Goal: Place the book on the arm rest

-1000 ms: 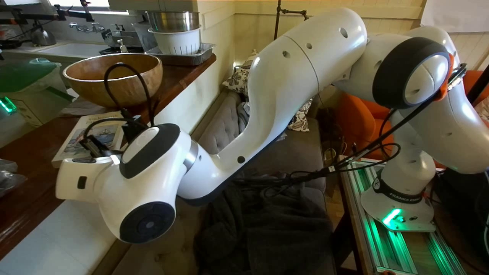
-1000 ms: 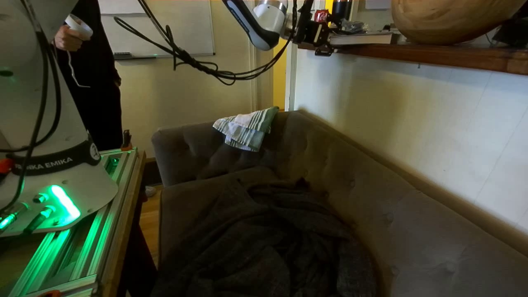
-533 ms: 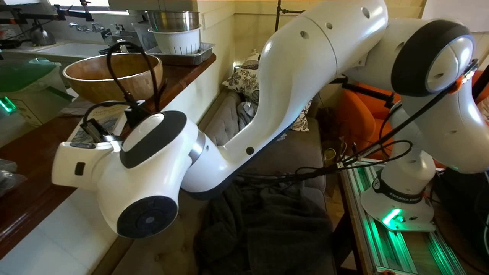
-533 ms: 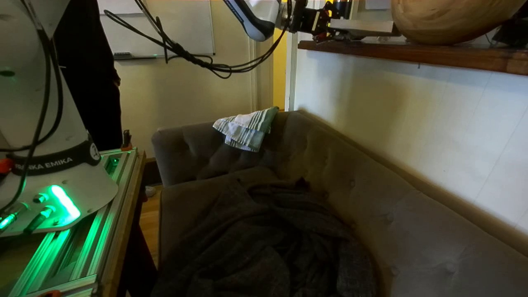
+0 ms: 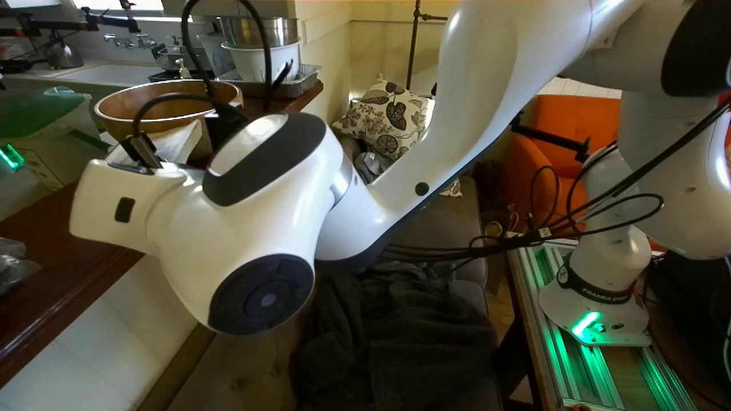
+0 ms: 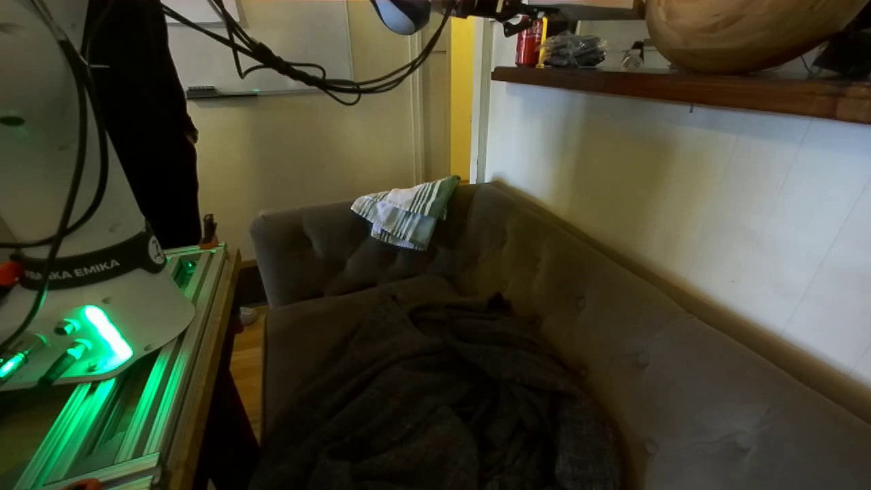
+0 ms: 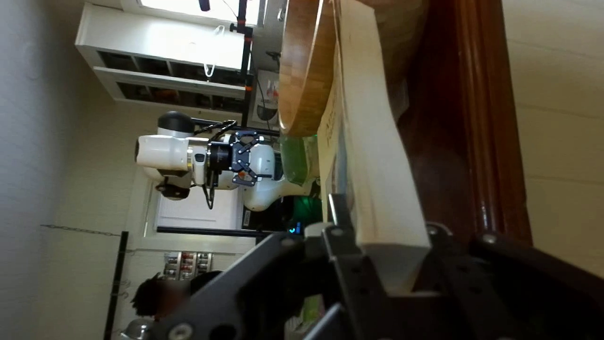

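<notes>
The book (image 5: 181,141), cream with a faint picture on its cover, is held above the dark wooden counter beside the wooden bowl. Its thick page edge (image 7: 377,141) fills the middle of the wrist view. My gripper (image 7: 388,224) is shut on the book's near end, one finger on each face. In an exterior view the book (image 6: 599,11) shows at the top edge, raised off the counter, with the gripper (image 6: 527,19) partly cut off. The sofa's arm rest (image 6: 306,231) is low at the far end, with a striped towel (image 6: 408,214) over it.
The wooden bowl (image 6: 742,34) stands at the book's far end, very near it. A red can (image 6: 527,46) and a plastic-wrapped item (image 6: 575,51) stand on the counter (image 6: 680,83). A dark blanket (image 6: 442,395) lies on the sofa seat. A person (image 6: 146,136) stands behind.
My gripper has risen with the book, lifting it off the counter. The arm has swung up, and the can and plastic item now show beneath the book.
</notes>
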